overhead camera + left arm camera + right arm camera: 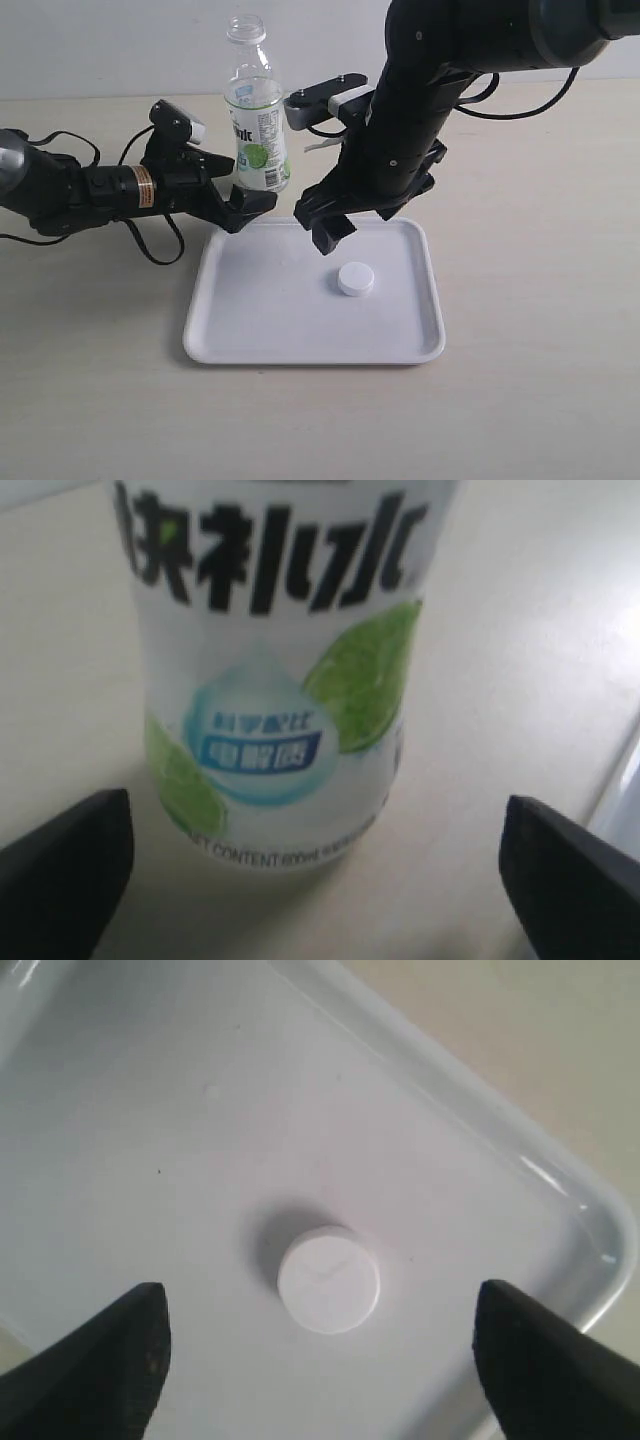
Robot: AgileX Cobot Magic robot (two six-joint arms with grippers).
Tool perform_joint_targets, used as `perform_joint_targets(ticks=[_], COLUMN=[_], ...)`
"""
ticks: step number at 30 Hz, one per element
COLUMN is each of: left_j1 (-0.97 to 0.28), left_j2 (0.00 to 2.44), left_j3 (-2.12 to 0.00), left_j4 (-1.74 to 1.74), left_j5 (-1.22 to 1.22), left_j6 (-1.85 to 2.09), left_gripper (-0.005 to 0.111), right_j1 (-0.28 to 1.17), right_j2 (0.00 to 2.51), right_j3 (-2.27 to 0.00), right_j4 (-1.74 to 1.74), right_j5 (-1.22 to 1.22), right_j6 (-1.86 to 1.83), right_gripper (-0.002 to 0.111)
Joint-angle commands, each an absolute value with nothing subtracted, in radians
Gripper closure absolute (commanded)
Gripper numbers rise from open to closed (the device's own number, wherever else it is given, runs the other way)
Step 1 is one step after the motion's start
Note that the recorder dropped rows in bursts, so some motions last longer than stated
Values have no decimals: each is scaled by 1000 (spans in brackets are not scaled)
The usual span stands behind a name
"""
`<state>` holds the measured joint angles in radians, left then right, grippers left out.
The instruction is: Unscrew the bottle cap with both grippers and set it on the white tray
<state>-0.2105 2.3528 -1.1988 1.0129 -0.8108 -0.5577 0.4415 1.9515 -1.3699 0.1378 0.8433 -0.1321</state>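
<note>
The left gripper [245, 208] has wide, empty fingers beside the open bottle [256, 120]. The right gripper [325, 225] has wide fingers too, above the bottle cap [355, 279], which lies on the white tray [300, 355]. The job looks done.

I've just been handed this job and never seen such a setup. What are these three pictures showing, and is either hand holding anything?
This is a robot with two black arms, each ending in a two-fingered hand. The wide picture comes from a camera off the arms. The other two come from a camera on each wrist, looking out between the fingers. On the table stand an uncapped bottle and, nearer the camera, a white tray with the bottle cap lying on it. The left hand is open at the bottle's base, not gripping it. The right hand hangs open above the cap. Neither holds anything.
</note>
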Motion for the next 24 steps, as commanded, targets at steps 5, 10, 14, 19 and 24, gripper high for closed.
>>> perform_joint_targets(ticks=[5, 10, 14, 19, 24], left_j1=[-189, -169, -169, -169, -169], left_j2=[2254, 2121, 2044, 1999, 1950], left_j3=[-1098, -1000, -939, -800, -684], left_j4=[1013, 1014, 1003, 764, 509], left_j5=[-764, -778, -832, -946, -993], left_j6=[-553, -543, -543, -360, -194], left_gripper=[22, 75, 107, 107, 107], right_j1=[442, 442, 442, 442, 442], right_j2=[1941, 1941, 1941, 1886, 1763], right_j3=[-1365, -1365, -1358, -1213, -1063], right_j4=[116, 116, 114, 116, 121], right_j5=[843, 841, 793, 576, 436], right_j6=[-153, -155, -155, -155, -154], right_gripper=[30, 31, 54, 105, 108])
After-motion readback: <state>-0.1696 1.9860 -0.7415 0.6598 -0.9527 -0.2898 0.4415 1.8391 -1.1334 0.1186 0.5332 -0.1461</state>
